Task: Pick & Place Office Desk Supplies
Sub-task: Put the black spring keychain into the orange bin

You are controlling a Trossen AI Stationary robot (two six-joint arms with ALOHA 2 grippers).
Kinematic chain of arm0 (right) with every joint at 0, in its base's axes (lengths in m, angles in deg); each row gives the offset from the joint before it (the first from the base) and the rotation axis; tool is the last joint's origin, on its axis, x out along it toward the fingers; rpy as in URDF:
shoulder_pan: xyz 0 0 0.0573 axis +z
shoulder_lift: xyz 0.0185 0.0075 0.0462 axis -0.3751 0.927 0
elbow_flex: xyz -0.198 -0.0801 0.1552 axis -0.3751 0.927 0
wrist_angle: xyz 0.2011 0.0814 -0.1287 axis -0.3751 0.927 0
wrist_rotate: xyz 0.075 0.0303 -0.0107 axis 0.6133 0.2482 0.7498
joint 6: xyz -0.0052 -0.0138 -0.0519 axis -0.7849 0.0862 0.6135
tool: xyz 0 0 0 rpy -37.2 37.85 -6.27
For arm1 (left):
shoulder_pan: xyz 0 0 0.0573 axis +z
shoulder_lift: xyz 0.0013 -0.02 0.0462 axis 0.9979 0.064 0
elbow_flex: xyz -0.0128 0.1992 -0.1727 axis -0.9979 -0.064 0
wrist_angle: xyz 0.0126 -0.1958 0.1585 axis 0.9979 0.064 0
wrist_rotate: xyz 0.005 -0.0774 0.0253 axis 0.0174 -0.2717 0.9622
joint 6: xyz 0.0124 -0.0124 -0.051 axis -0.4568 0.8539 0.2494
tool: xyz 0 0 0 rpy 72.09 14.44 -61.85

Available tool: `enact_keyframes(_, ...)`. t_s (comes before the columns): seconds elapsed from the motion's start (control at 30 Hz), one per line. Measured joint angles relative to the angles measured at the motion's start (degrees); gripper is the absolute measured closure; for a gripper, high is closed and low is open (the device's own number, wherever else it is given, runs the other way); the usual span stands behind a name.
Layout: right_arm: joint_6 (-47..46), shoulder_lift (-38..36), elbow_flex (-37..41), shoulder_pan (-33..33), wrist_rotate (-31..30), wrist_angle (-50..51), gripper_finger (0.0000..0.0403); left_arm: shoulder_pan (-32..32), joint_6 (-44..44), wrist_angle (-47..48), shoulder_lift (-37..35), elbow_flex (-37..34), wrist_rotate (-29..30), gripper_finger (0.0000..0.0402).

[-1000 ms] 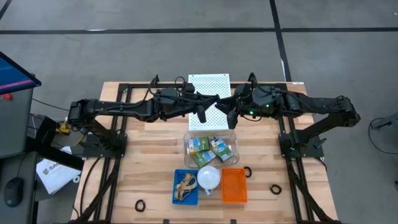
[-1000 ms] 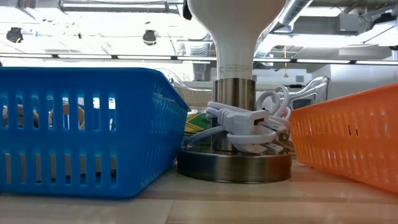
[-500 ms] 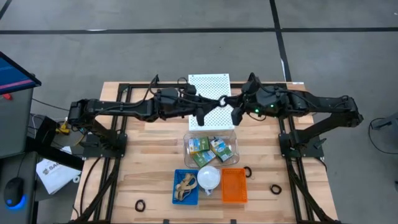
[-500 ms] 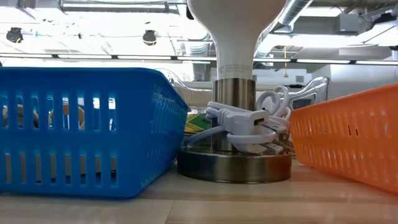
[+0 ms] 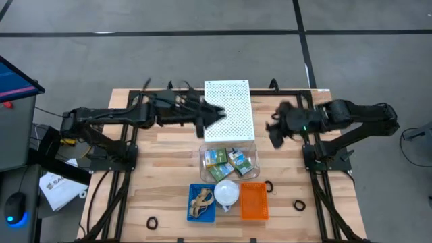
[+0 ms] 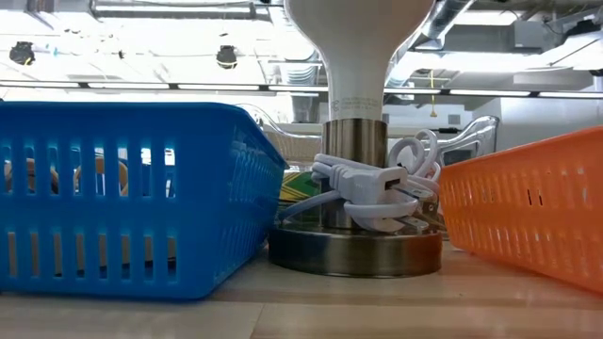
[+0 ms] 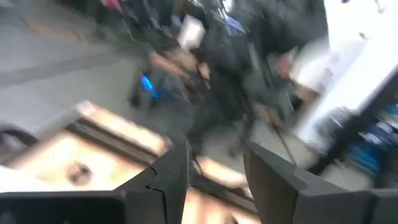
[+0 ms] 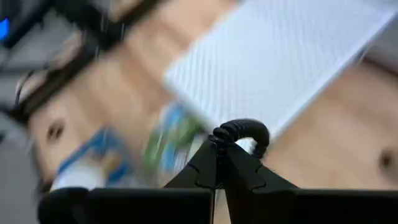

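My right gripper hangs over the table's right half, shut on a small black loop. My left gripper stands open with nothing between its fingers, at the left edge of the white perforated board. Yellow-and-green crayon boxes lie in a clear tub. Tan rubber bands lie in the blue basket. More black loops rest flat on the wood. My right gripper pinches the black loop at one spot of its rim between its two fingertips. The rest of the loop stands out beyond the fingertips, lifted clear of the table.
A lamp with a white cable wound on its metal base stands between the blue basket and the orange basket. Black frame rails run along both sides of the table. Bare wood lies at the near left and near right.
Both grippers met above the white board, where my right gripper shut. Since then they have drawn apart: my left gripper toward the table's left edge, my right gripper toward the right edge and a little nearer, with the black loop in it.
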Motion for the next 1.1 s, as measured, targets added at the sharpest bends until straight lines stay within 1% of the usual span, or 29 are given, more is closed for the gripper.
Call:
enact_keyframes(0.07,-5.78,-0.22,0.06,5.1,1.28,2.28,0.0398,0.86,-1.65,3.72,-2.95,-0.02,3.58,0.025)
enact_keyframes(0.2,-17.52,-0.27,0.27,15.94,1.69,2.25,0.0398,3.36,-4.01,7.18,-7.48,0.02,8.53,0.0244)
enact_keyframes(0.3,-27.44,-0.18,3.87,23.23,1.66,1.93,0.0398,5.41,-4.66,8.88,-9.53,0.02,9.15,0.0241)
enact_keyframes(0.37,-34.67,-0.19,7.92,27.44,1.63,-0.75,0.0398,6.47,-4.68,9.49,-10.34,-0.08,9.18,0.0241)
enact_keyframes(0.47,-43.43,-0.14,15.52,32.74,1.64,-10.69,0.0398,6.93,-4.67,9.85,-10.75,-0.08,9.15,0.0243)
enact_keyframes(0.5,-45.59,-0.11,18.23,34.2,1.43,-15.97,0.0398,6.88,-4.68,9.58,-10.65,-0.08,9.13,0.0244)
enact_keyframes(0.57,-49.4,-0.05,23.46,36.42,-0.9,-27.66,0.0398,6.65,-4.66,9.9,-10.31,-0.06,8.98,0.0245)
enact_keyframes(0.63,-52.77,0.7,27.57,38.03,-4.06,-36.95,0.0398,6.36,-4.66,11.19,-10.14,-0.08,8.91,0.0244)
enact_keyframes(0.67,-54.56,1.34,28.77,38.46,-5.55,-39.14,0.0398,6.18,-4.66,11.28,-9.97,-0.08,8.91,0.0243)
enact_keyframes(0.73,-57.88,3.02,29.72,39.22,-7.08,-39.96,0.0398,5.78,-4.66,12.03,-9.75,-0.06,8.89,0.0242)
enact_keyframes(0.83,-61.51,6.57,29.82,38.92,-6.84,-38.95,0.0398,5.49,-4.68,12.98,-9.6,-0.08,8.7,0.0243)
enact_keyframes(0.9,-62.95,8.98,29.85,37.87,-5.62,-38.98,0.0398,5.48,-4.68,13.33,-9.71,-0.08,8.7,0.0243)
enact_keyframes(1.1,-63.8,15.74,29.85,33.92,-2.44,-41.88,0.0398,5.48,-6.34,15.37,-9.67,-0.08,8.68,0.0241)
